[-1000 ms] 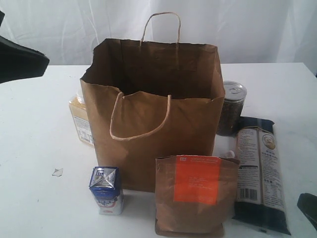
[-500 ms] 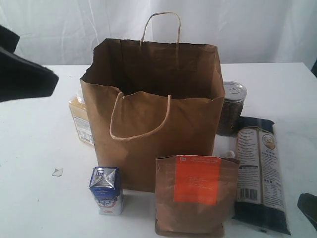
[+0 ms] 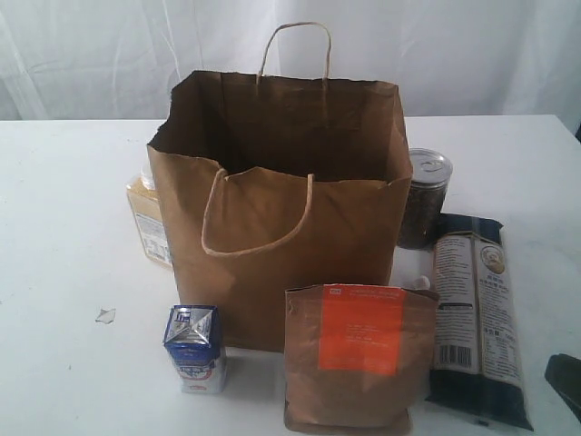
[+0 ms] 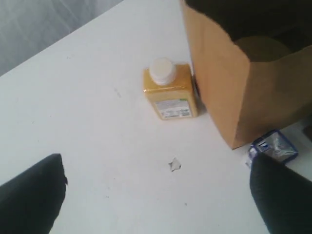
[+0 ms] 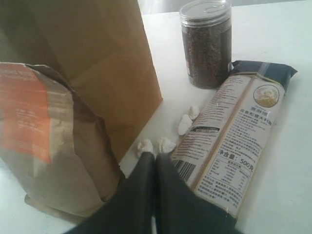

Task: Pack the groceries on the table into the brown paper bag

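Note:
The brown paper bag (image 3: pixel 281 209) stands open on the white table (image 3: pixel 64 272). A tan round top (image 4: pixel 263 48) shows inside it. The yellow-grain bottle (image 3: pixel 145 218) (image 4: pixel 168 90) stands against the bag's left side. In front are the blue-white carton (image 3: pixel 195 350) and the orange-labelled pouch (image 3: pixel 359 359). The dark tin (image 3: pixel 424 198) (image 5: pixel 205 44) and the noodle packet (image 3: pixel 477 318) (image 5: pixel 231 136) are at the right. My left gripper (image 4: pixel 158 168) is wide open over bare table beside the bottle. My right gripper (image 5: pixel 155 158) is shut on nothing, between pouch and packet.
A small pale scrap (image 3: pixel 105 315) (image 4: pixel 174 165) lies on the table left of the carton. Several white crumpled bits (image 5: pixel 185 124) lie between the bag and the noodle packet. A dark part of the right arm (image 3: pixel 565 381) shows at the lower right edge.
The dark left arm that showed at the left edge of the exterior view has gone out of that view. The groceries and the bag have not moved.

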`<action>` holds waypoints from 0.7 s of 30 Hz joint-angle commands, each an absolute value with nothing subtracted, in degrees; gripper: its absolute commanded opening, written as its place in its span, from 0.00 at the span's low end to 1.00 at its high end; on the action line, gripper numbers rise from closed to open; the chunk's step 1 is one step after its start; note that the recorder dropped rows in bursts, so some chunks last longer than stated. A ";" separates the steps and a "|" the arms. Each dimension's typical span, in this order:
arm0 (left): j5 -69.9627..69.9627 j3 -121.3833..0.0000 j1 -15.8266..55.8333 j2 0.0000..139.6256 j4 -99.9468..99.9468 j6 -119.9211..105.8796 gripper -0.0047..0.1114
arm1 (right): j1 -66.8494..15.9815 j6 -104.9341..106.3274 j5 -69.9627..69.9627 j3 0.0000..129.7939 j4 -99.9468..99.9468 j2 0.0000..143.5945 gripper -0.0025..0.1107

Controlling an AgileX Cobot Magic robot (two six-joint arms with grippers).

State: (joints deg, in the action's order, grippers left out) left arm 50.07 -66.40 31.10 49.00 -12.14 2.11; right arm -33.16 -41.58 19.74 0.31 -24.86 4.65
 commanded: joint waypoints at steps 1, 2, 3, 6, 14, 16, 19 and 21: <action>49.16 -64.13 30.92 52.48 -18.30 6.29 0.94 | -32.93 -41.76 19.74 0.00 -25.50 4.48 0.02; 47.76 -63.81 30.92 53.53 -19.08 7.32 0.93 | -32.93 -41.76 19.74 0.00 -25.50 4.48 0.02; 46.51 -63.47 30.59 54.60 -19.53 8.19 0.92 | -32.93 -41.76 19.74 0.00 -25.50 4.48 0.02; 43.53 -62.51 28.67 57.33 -16.74 8.76 0.81 | -32.93 -41.76 19.74 0.00 -25.50 4.48 0.02; 37.10 -58.04 28.01 59.93 -4.70 6.80 0.25 | -32.93 -41.76 19.74 0.00 -25.50 4.48 0.02; 36.47 -57.58 28.01 59.93 -4.70 7.71 0.17 | -32.93 -41.76 19.74 0.00 -25.50 4.48 0.02; 36.47 -57.58 28.01 59.93 -4.70 7.71 0.14 | -32.93 -41.76 19.74 0.00 -25.50 4.48 0.02; 35.70 -57.58 28.01 59.93 -6.00 7.71 0.14 | -32.93 -41.76 19.74 0.00 -25.50 4.48 0.02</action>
